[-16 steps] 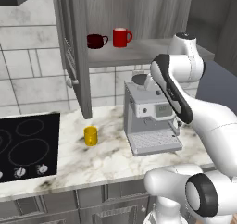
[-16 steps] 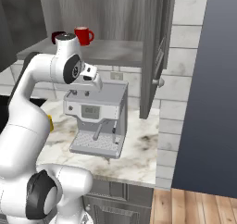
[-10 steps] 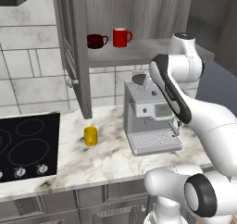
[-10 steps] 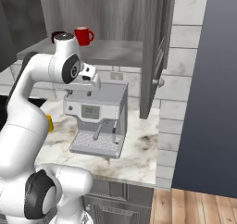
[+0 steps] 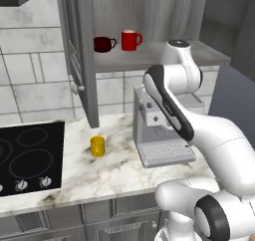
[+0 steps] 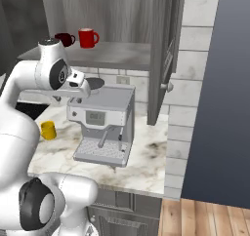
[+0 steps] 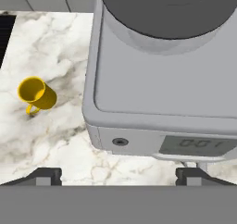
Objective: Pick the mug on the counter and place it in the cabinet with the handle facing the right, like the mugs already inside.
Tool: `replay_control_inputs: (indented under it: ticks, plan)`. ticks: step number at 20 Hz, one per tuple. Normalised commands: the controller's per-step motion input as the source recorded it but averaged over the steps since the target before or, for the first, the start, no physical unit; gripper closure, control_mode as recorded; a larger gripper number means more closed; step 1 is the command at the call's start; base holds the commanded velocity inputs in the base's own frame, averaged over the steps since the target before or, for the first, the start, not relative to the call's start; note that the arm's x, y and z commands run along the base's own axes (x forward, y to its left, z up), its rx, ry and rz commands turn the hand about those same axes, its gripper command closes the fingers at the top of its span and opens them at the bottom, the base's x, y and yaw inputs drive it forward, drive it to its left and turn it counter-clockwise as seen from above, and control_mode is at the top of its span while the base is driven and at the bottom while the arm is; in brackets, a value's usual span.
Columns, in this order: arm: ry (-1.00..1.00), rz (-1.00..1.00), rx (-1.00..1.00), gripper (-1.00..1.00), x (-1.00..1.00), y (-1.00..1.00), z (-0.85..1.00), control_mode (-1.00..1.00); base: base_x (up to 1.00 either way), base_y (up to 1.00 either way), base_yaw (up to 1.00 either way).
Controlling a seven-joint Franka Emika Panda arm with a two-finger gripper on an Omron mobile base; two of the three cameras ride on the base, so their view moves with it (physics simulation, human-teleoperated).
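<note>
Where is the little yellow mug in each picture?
Left base view: the mug stands on the counter, left of centre, between cooktop and coffee machine.
Right base view: mug at left edge, beside the arm.
Hand view: mug at left, rim toward the camera.
Shared landmark: the coffee machine, always right of the mug.

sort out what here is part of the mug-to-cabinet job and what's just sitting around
Part of the job:
small bright yellow mug
its yellow loop handle
white marble-look counter
tall grey wood-grain cabinet
open pincer

Just sitting around:
red mug on the cabinet shelf
dark maroon mug beside it
grey coffee machine
black glass cooktop
</note>
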Motion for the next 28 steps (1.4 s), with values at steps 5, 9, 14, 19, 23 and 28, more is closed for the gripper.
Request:
replay_control_inputs:
  ticks: [5,9,14,19,23,28]
  plan:
    - [-0.02,-0.03,0.00,-1.00,0.00,0.58,-0.35,-1.00,0.00,0.00,0.00]
    - [-0.04,-0.20,0.03,-1.00,-0.17,0.37,-0.50,-1.00,0.00,0.00,0.00]
    - [0.00,-0.21,0.01,-1.00,-0.18,0.50,-0.49,-1.00,0.00,0.00,0.00]
    - [-0.07,-0.10,0.06,-1.00,0.02,0.46,-0.20,-1.00,0.00,0.00,0.00]
    - [-0.14,-0.01,-0.02,-1.00,0.08,0.25,-0.31,-1.00,0.00,0.00,0.00]
    - [-0.03,0.00,-0.06,-1.00,0.03,0.13,-0.21,-1.00,0.00,0.00,0.00]
